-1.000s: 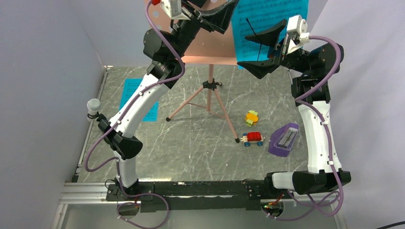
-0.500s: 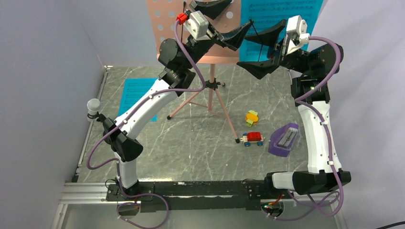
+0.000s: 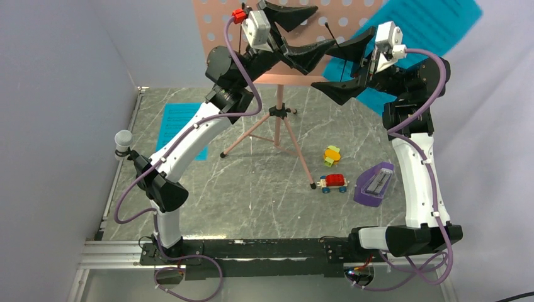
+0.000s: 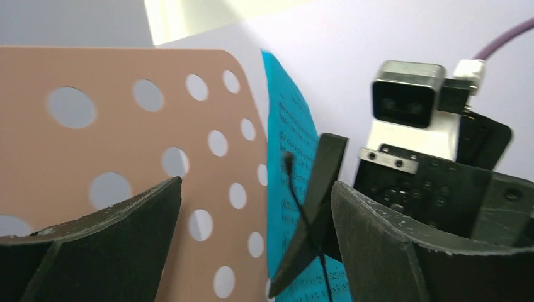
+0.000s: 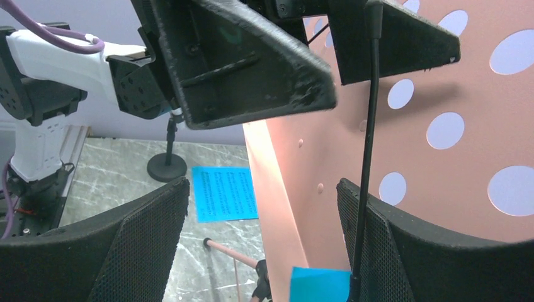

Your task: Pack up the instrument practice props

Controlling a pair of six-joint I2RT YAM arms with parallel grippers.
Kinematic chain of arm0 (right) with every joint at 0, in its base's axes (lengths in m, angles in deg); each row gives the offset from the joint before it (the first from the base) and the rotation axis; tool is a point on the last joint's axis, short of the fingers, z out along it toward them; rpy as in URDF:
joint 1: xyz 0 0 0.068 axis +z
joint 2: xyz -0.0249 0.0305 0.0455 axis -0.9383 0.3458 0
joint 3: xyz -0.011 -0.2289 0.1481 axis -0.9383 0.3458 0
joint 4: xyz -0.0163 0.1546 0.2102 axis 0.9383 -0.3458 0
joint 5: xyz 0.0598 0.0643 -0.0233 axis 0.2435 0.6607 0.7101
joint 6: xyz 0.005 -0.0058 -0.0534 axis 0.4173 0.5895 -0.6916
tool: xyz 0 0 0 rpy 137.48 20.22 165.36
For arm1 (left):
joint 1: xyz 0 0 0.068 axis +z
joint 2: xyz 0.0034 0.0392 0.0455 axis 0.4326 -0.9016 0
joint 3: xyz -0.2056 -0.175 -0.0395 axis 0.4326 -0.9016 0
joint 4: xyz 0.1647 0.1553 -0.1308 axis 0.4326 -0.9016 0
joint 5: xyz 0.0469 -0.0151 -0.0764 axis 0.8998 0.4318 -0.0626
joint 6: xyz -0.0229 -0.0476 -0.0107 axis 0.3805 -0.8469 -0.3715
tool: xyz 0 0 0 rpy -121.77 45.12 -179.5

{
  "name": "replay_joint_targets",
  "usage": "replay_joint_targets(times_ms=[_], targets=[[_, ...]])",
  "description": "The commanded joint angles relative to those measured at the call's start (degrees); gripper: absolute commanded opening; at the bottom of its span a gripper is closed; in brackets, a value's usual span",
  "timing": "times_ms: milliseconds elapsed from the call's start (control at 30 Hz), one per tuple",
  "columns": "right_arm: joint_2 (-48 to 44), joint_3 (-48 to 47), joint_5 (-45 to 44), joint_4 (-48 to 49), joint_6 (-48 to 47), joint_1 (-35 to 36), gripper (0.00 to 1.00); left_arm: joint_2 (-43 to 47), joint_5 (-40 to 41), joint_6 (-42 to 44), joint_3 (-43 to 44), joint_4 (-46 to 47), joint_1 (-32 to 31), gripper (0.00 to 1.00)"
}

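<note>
Facing me: salmon-pink music stand (image 3: 277, 113), upright on its tripod at the far middle of the surface (image 3: 264, 189), with its perforated desk (image 3: 211, 25) raised between my two arms.
Tilted page: cyan sheet-music page (image 3: 434, 25) past the desk's right edge, behind my right arm, long axis slanting up to the right. I cannot tell whether it touches the desk.
Second page: another cyan page (image 3: 170, 119) lies flat on the surface, far left, partly under my left arm.
Left hand (image 3: 321, 28): wide open and empty, the desk's right edge between its fingers.
Right hand (image 3: 318, 67): wide open and empty, just below my left, facing it.
Metronome (image 3: 374, 185): purple, near right, beside my right arm.
Deciding relation: the tilted page lies rightward of both hands, and I judge my right nearer.
</note>
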Motion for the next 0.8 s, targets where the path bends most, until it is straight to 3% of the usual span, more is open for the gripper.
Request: replay_joint_targets(times_ms=[0, 300, 467, 633, 767], targets=[[-1.6, 0.8, 2.9, -1.1, -2.1, 0.5, 0.87, 0.5, -6.0, -2.1, -0.7, -0.9, -0.5, 0.92], [-1.5, 0.6, 1.0, -4.3, -4.3, 0.3, 0.88, 5.7, -6.2, 1.6, -6.9, -1.7, 0.4, 0.92], [-4.3, 0.8, -3.3, -10.4, -9.3, -0.7, 1.00, 8.4, -3.8, 2.0, -9.2, -2.0, 2.0, 0.95], [-11.2, 4.1, -15.2, -21.8, -19.8, -3.4, 1.00, 14.6, -5.9, 1.4, -14.6, -4.9, 5.2, 0.97], [-18.8, 9.0, -22.1, -28.1, -27.3, -4.7, 1.00, 23.4, -9.3, 4.6, -24.8, -11.0, 7.6, 0.97]])
